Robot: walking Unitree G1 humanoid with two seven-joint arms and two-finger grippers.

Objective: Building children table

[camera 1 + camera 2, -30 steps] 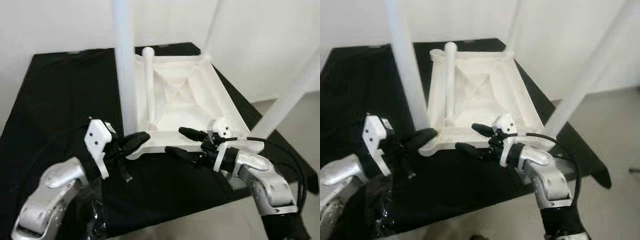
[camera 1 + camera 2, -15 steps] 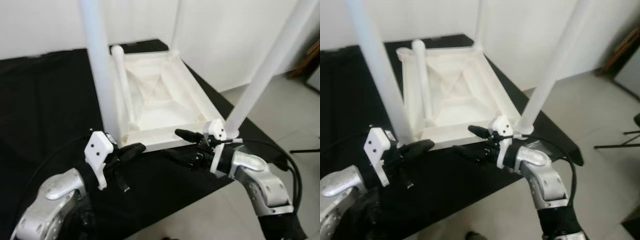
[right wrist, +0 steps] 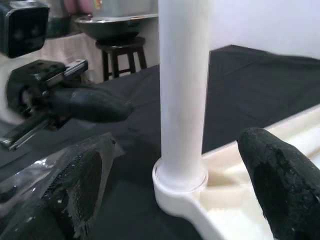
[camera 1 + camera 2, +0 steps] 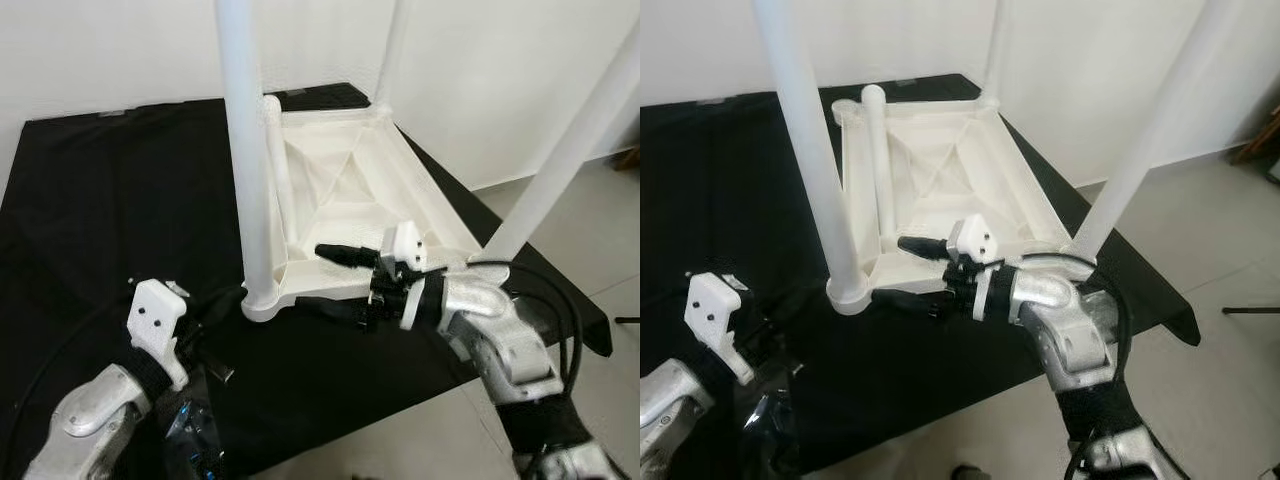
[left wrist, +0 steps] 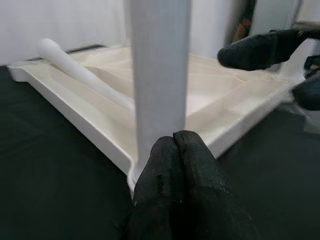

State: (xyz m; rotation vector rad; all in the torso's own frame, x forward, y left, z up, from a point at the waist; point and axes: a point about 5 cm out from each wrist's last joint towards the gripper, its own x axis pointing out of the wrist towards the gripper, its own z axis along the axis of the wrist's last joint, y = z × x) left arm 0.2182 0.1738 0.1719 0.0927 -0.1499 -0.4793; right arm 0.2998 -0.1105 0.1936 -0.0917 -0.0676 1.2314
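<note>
Children's table (image 4: 365, 190), white plastic, lies upside down on the black cloth (image 4: 110, 200) that covers the work surface, toward the surface's right side, its underside ribs facing up. Three legs stand upright in their corner sockets: the near-left leg (image 4: 245, 150), the near-right leg (image 4: 570, 150) and one at the far-right corner. A fourth leg (image 4: 878, 150) lies loose inside the upturned top along its left edge, with its end near the far-left corner, so I judge that socket unfilled.

My right gripper (image 4: 345, 282) is spread, open toward the near-left leg with one finger to each side of it, without pressing on it as far as I can see. My left gripper (image 5: 175, 145) has its fingers pressed together with nothing between them; the tips sit just in front of the base of the near-left leg, close to its socket collar (image 3: 180, 185).

Risks I see from here: if my right fingers close on the near-left leg and lift it, the loose leg could roll inside the top, and the tall legs make the whole piece top-heavy. A shove from my left tips against the near-left leg could tilt it in its socket or slide the table on the cloth toward the right edge.
</note>
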